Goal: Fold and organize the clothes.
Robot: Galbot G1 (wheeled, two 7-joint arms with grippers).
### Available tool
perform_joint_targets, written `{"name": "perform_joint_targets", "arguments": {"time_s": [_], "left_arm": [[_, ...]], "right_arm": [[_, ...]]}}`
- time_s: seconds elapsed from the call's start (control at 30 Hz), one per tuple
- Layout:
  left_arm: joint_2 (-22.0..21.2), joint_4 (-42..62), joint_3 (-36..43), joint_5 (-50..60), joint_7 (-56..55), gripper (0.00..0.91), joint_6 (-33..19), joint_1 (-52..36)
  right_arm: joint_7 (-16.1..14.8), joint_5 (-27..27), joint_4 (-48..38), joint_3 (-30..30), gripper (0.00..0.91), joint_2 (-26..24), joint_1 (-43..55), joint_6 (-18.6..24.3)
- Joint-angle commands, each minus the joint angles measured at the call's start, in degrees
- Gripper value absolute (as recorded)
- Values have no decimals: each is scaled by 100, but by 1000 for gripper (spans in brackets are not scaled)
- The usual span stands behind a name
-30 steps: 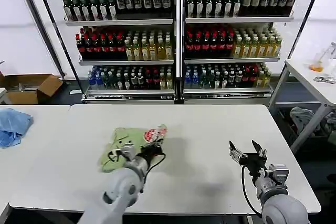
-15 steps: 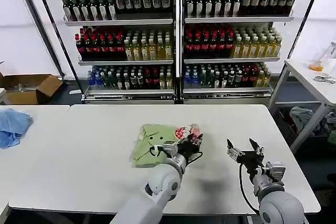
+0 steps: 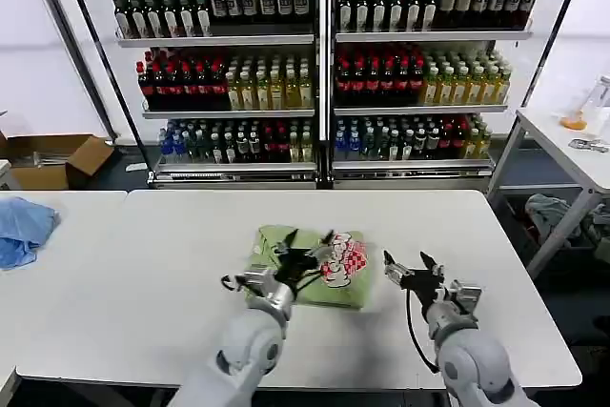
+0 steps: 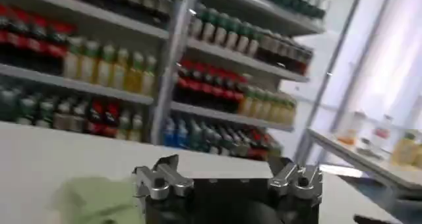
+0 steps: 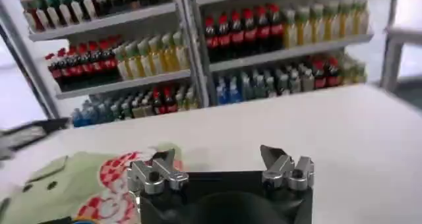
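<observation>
The clothes are a light green shirt (image 3: 286, 240), folded into a small bundle with a red-and-white print (image 3: 345, 258) facing up, lying mid-table. My left gripper (image 3: 307, 247) hovers over the bundle's near left part, open, with nothing between its fingers. My right gripper (image 3: 410, 267) stands open just right of the bundle, apart from it. In the left wrist view the open gripper (image 4: 227, 178) has green shirt fabric (image 4: 92, 202) off to one side. The right wrist view shows its open gripper (image 5: 221, 163) beside the shirt (image 5: 66, 179).
A light-blue cloth (image 3: 21, 228) lies on the adjoining table at far left. Bottle shelves (image 3: 324, 73) stand behind the white table (image 3: 172, 235). A cardboard box (image 3: 57, 157) sits on the floor at left, and a side table (image 3: 572, 145) at right.
The left gripper has let go of the shirt, opened and drawn back a little to the left. The bundle now lies flat. My right gripper has moved left toward it.
</observation>
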Motion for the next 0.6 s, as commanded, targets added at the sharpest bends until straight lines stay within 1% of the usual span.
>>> {"name": "perform_joint_targets", "arguments": {"time_s": [0.03, 0.07, 0.1, 0.13, 0.17, 0.2, 0.23, 0.27, 0.3, 0.37, 0.47, 0.53, 0.6], "left_arm": [[953, -880, -1772, 178, 101, 907, -490, 1228], [933, -915, -1838, 149, 100, 907, -490, 1268], [910, -946, -1883, 118, 92, 907, -486, 1317], [895, -963, -1920, 97, 89, 907, -484, 1353], [883, -977, -1951, 77, 87, 907, -486, 1378], [875, -982, -1975, 48, 88, 907, -485, 1401], [871, -984, -1999, 35, 88, 907, -478, 1415], [868, -986, -2018, 10, 87, 907, -471, 1425], [873, -992, -2038, -26, 84, 907, -460, 1431], [881, -1001, -2053, -53, 85, 907, -455, 1437], [885, -1012, -2062, -97, 88, 907, -444, 1434], [877, -1013, -2059, -120, 87, 907, -442, 1424], [867, -1016, -2051, -137, 89, 907, -437, 1410]], "right_arm": [[317, 1029, -1804, -1024, 907, 707, 1594, -257], [369, 1020, -1919, -1064, 907, 760, 1665, -256], [409, 998, -1995, -1096, 725, 798, 1712, -246], [429, 962, -2066, -1131, 695, 832, 1758, -219], [457, 964, -2086, -1168, 695, 851, 1778, -181], [568, 978, -2137, -1201, 695, 881, 1820, -198], [603, 975, -2143, -1213, 907, 908, 1839, -240], [650, 930, -2147, -1232, 907, 925, 1857, -251], [647, 776, -2172, -1270, 907, 952, 1868, -250], [587, 718, -2194, -1294, 907, 957, 1872, -244], [592, 526, -2318, -1321, 907, 988, 1901, -214], [584, 463, -2404, -1291, 907, 1002, 1944, -336], [525, 390, -2510, -1257, 907, 1007, 1986, -364]]}}
